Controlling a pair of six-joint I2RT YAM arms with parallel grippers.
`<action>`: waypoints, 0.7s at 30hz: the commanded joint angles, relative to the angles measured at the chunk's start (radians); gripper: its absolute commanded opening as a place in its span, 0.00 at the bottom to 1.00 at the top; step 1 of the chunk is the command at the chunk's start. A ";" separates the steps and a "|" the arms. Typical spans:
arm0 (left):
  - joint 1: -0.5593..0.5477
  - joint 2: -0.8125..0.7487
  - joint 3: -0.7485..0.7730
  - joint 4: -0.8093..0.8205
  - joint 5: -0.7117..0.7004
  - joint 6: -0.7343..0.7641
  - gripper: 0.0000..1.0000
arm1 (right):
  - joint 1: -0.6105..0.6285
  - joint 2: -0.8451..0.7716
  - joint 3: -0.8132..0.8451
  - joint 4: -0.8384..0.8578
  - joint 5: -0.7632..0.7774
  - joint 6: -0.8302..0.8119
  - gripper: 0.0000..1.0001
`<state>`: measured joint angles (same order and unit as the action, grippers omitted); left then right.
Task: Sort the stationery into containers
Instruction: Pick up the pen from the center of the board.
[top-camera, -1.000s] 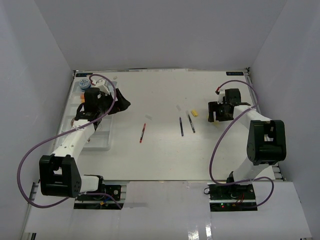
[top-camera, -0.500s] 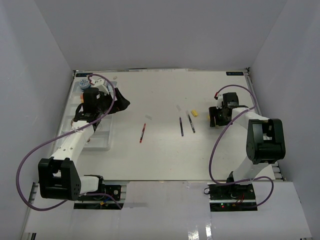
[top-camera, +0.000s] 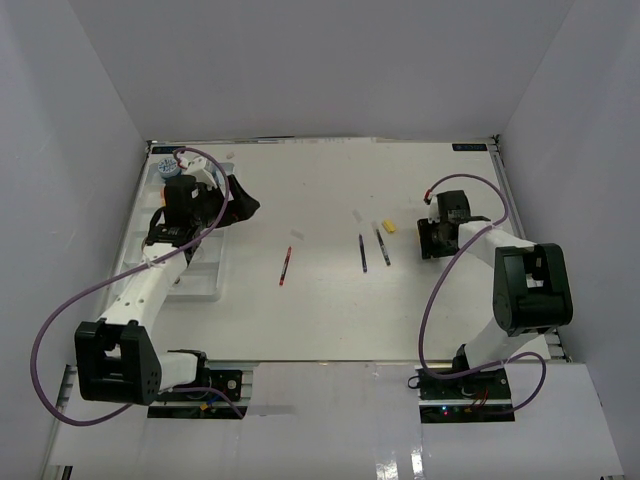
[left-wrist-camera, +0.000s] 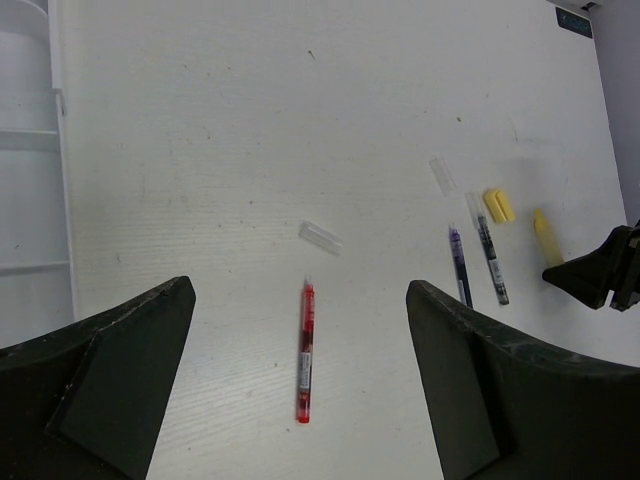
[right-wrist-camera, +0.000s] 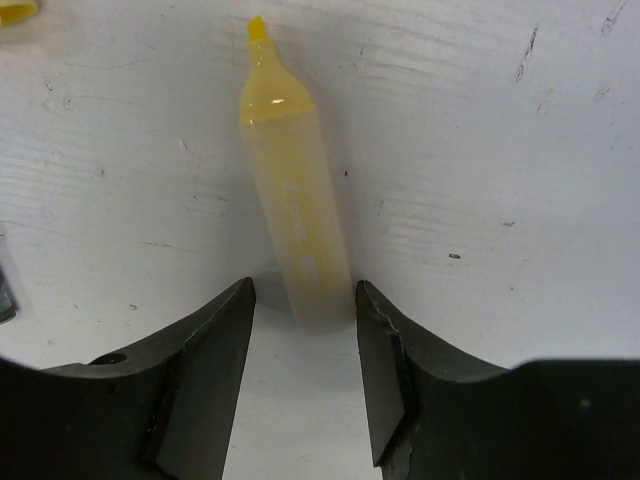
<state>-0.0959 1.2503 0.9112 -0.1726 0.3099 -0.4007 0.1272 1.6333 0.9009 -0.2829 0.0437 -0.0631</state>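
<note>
From above, the right gripper (top-camera: 428, 240) is down at the white table (top-camera: 320, 310) on the right side, just beyond a small yellow cap (top-camera: 390, 226) and two thin dark pens (top-camera: 362, 253). The left gripper (top-camera: 235, 205) hangs by the flat white plastic tray (top-camera: 200, 292) at the far left, and a thin red pen (top-camera: 286, 266) lies loose between the two arms. The left wrist view shows its own jaws spread wide with nothing between them. Far off, by the other claw, a translucent yellow highlighter (left-wrist-camera: 545, 235) lies flat on the table. The right wrist view has that highlighter's blunt end between the fingers (right-wrist-camera: 215, 350), the jaws about half open with a sliver of gap showing on one side, so it is not yet clamped. The step in hand looks like picking up the highlighter. The next move calls for pinching it firmly, moving it a short way, and letting it go nearby.
</note>
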 joint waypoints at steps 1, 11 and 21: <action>-0.004 -0.051 -0.008 0.021 0.014 -0.003 0.98 | 0.009 -0.023 -0.033 -0.056 0.013 0.014 0.50; -0.005 -0.054 -0.012 0.028 0.032 -0.003 0.98 | 0.009 -0.027 -0.048 -0.029 0.045 0.034 0.29; -0.039 -0.089 -0.015 0.059 0.213 -0.128 0.98 | 0.067 -0.199 -0.075 0.013 0.045 0.081 0.10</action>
<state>-0.1143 1.2190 0.8963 -0.1356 0.4282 -0.4702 0.1616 1.5345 0.8341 -0.2909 0.0853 -0.0174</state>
